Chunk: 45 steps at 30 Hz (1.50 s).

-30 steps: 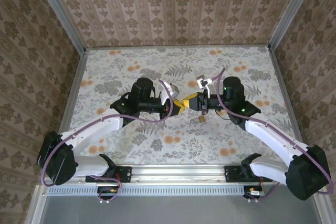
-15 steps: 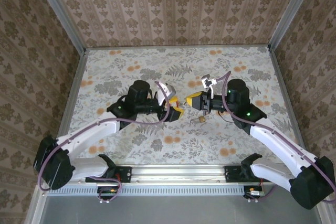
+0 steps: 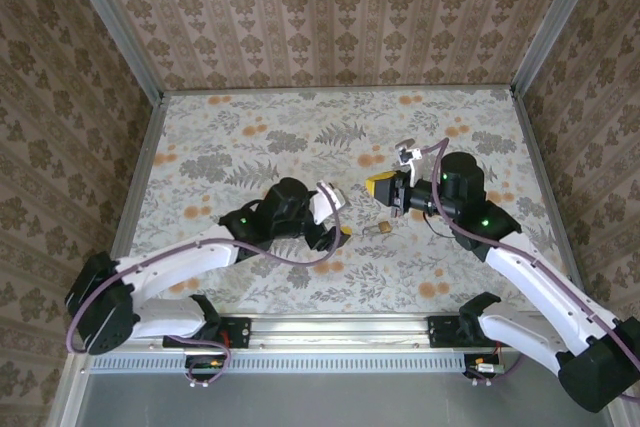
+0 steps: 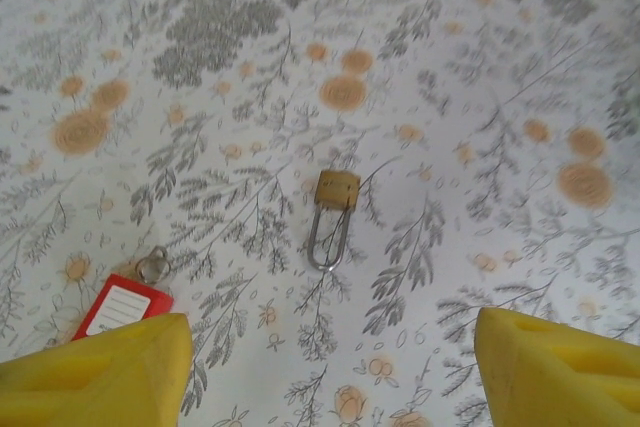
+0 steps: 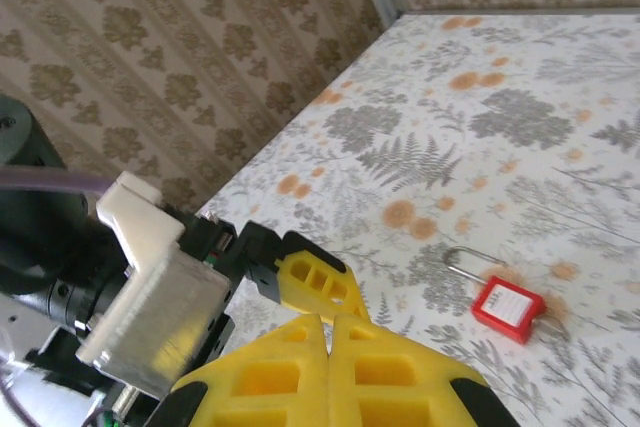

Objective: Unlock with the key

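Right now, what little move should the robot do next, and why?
Probably slide the open left fingers over the key and lower: it lies loose, apart from the padlock, off to one side of the gap, nothing holding it.

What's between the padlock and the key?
Nothing: in the left wrist view, bare floral tablecloth separates the padlock from the key.

My left gripper with the blocky yellow fingers (image 4: 332,347) sits low, just left of the small brass padlock (image 4: 335,209). Its jaws are spread wide, and its white arm (image 3: 180,257) is stretched out flat from the base. My right yellow-fingered gripper (image 5: 328,342) hangs just beyond that padlock, fingers pressed flat together and pointing toward my left wrist.
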### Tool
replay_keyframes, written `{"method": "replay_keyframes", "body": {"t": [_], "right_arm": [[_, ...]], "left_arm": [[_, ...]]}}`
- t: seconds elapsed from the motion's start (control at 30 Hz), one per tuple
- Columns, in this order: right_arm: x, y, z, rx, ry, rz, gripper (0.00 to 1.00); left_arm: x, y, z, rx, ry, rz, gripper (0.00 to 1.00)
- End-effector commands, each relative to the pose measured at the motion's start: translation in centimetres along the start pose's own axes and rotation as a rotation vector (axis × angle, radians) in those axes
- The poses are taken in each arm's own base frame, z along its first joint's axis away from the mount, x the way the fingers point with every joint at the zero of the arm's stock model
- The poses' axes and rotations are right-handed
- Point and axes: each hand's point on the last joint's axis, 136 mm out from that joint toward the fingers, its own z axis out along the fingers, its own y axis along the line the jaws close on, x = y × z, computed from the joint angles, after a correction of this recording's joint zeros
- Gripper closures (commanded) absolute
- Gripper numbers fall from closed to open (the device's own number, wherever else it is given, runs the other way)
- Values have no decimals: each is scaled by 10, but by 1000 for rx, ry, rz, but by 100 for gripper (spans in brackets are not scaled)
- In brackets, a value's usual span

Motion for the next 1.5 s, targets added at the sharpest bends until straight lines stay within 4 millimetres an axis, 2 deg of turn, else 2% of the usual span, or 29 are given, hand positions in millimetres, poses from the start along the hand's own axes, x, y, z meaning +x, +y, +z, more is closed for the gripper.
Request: {"method": "replay_keyframes", "body": {"t": [0.0, 0.27, 0.53, 0.6, 0.67, 0.7, 0.93, 1.07, 1.17, 1.47], "right_arm": [[-5, -19, -14, 154, -12, 7, 100], [19, -68, -41, 431, -11, 121, 100], [35, -114, -77, 671, -50, 247, 100], [37, -120, -82, 694, -53, 274, 100], [39, -125, -87, 719, -59, 291, 100], [40, -128, -90, 732, -64, 300, 100], [45, -142, -104, 794, -84, 351, 100], [47, -146, -108, 805, -97, 371, 100], [50, -148, -109, 802, -96, 383, 100], [52, -150, -114, 798, -104, 393, 100]], "left_arm": [[-15, 8, 10, -56, -23, 66, 26], [-21, -4, 54, -21, 20, 142, 28], [-11, -17, 104, 49, 128, 220, 32], [-6, -20, 116, 77, 166, 225, 37], [-2, -22, 126, 100, 195, 237, 49], [2, -22, 131, 110, 219, 243, 52], [22, -29, 149, 216, 379, 261, 56], [30, -35, 156, 286, 449, 256, 64], [37, -37, 161, 323, 500, 246, 64], [50, -25, 173, 345, 562, 216, 64]]}}
